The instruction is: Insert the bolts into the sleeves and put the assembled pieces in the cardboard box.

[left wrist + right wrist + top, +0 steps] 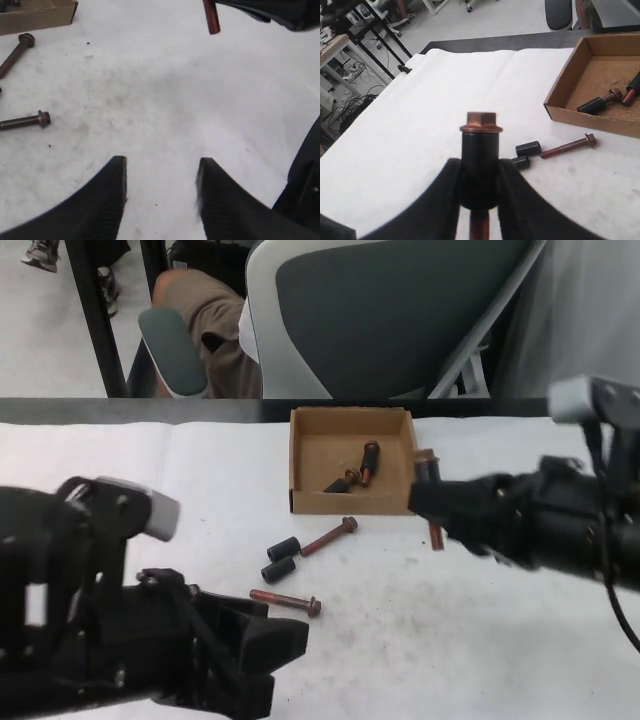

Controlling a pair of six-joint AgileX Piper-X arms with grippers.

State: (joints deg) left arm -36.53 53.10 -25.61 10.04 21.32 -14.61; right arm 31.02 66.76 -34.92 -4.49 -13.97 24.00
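One sleeved bolt (pixel 480 145) sits clamped in right claw (pixel 480 172), shank half-hidden; left claw (pixel 161 170) gapes.

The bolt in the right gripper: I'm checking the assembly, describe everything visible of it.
The bolt, coppery metal with a flanged hex head, sits through a black sleeve, its shank poking out below. The right gripper clamps the sleeve, holding it upright above the bench, beside the cardboard box.
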